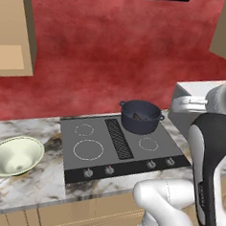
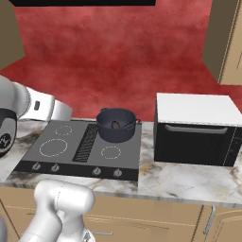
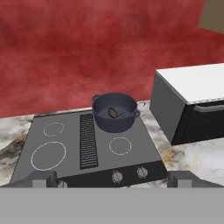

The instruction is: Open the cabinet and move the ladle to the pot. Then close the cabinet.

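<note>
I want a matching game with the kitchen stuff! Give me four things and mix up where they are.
Things:
1. ladle
2. pot
3. bowl
4. microwave

Places:
A. on the counter right of the stove
B. inside the pot
C. on the back right burner
D. on the counter left of the stove

Pairs: 1-B, 2-C, 3-D, 4-A
</note>
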